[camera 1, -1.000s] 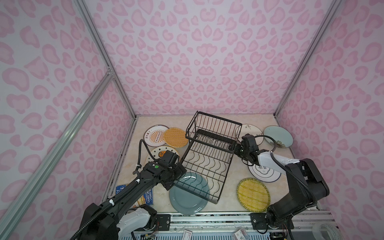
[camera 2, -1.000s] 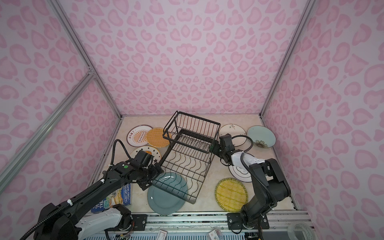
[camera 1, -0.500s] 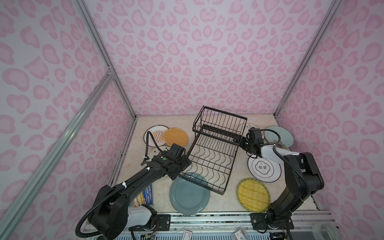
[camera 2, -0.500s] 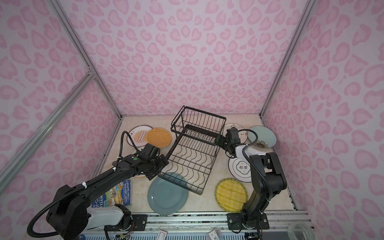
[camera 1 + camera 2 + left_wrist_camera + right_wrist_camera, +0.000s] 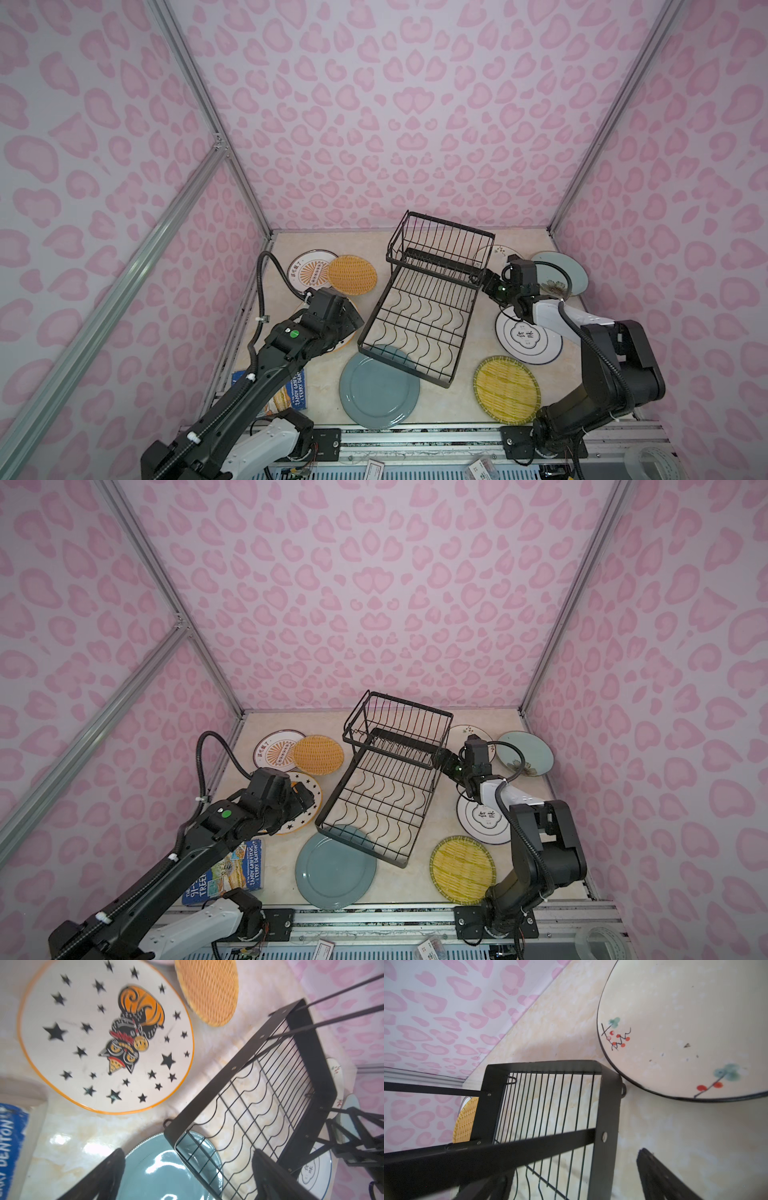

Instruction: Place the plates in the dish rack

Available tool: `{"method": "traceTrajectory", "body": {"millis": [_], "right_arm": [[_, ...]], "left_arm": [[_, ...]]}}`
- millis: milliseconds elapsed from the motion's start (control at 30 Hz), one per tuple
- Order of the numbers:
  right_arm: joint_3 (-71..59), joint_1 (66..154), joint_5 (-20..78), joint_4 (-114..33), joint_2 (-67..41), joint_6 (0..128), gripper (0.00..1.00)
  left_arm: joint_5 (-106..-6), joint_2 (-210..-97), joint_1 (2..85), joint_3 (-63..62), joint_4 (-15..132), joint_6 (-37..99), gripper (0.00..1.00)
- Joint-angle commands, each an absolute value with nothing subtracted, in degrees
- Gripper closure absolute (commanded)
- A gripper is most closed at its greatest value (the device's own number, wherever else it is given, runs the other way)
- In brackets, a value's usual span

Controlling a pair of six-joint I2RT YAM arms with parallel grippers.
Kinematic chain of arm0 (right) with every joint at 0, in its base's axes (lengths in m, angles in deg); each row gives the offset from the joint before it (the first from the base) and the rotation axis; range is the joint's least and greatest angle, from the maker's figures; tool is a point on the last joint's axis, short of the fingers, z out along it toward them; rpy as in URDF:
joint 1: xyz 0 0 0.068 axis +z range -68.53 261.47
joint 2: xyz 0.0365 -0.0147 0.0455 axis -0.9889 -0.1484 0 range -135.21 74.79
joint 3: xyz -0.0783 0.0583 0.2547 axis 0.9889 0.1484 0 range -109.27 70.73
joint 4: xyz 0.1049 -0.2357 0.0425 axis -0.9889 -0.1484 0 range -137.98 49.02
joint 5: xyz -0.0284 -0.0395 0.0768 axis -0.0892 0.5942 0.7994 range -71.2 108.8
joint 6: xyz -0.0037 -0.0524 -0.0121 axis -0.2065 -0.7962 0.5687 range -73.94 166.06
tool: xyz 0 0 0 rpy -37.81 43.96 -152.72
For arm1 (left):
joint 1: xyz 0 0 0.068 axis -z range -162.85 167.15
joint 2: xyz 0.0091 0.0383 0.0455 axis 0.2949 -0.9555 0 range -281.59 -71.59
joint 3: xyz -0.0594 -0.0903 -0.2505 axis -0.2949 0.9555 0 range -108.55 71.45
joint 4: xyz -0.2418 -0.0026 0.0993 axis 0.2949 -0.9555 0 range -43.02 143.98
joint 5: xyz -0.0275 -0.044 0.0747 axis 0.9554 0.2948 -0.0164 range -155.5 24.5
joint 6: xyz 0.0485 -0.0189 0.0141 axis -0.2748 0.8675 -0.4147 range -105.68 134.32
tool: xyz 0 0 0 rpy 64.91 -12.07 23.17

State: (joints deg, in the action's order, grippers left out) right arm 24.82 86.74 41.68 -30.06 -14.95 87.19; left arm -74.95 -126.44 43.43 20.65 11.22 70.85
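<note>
Rack lies skewed mid-table, its near corner over the teal plate. Left claw is spread wide just beside the rack's left rail, above the star plate. Right claw is also spread, straddling the rack's right upright at the raised tier, not clamped.

Dish rack corner just beside plate (black-rimmed).

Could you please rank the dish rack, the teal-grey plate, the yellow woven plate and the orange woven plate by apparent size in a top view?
1. dish rack
2. teal-grey plate
3. yellow woven plate
4. orange woven plate, which lies farther from the camera, so its true size is unsure.
</note>
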Motion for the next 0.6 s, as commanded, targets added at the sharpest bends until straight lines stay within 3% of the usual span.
{"method": "traceTrajectory", "body": {"millis": [0, 233, 367, 567], "right_arm": [[27.58, 85.07, 45.01, -26.03, -12.23, 90.30, 0.09], [30.64, 83.39, 44.20, -31.61, -1.41, 88.80, 0.07], [32.76, 83.10, 43.65, -34.09, 5.41, 88.68, 0.05], [35.56, 83.00, 43.76, -36.34, 13.91, 88.19, 0.02]], "left_arm": [[-76.00, -123.96, 37.65, 18.91, 12.01, 61.85, 0.03], [-67.18, -133.31, 24.05, 13.52, 21.54, 54.30, 0.00], [-59.41, -143.35, 18.75, 11.86, 29.08, 53.36, 0.15], [-54.69, -158.35, 14.88, 7.86, 36.45, 50.35, 0.26]]}}
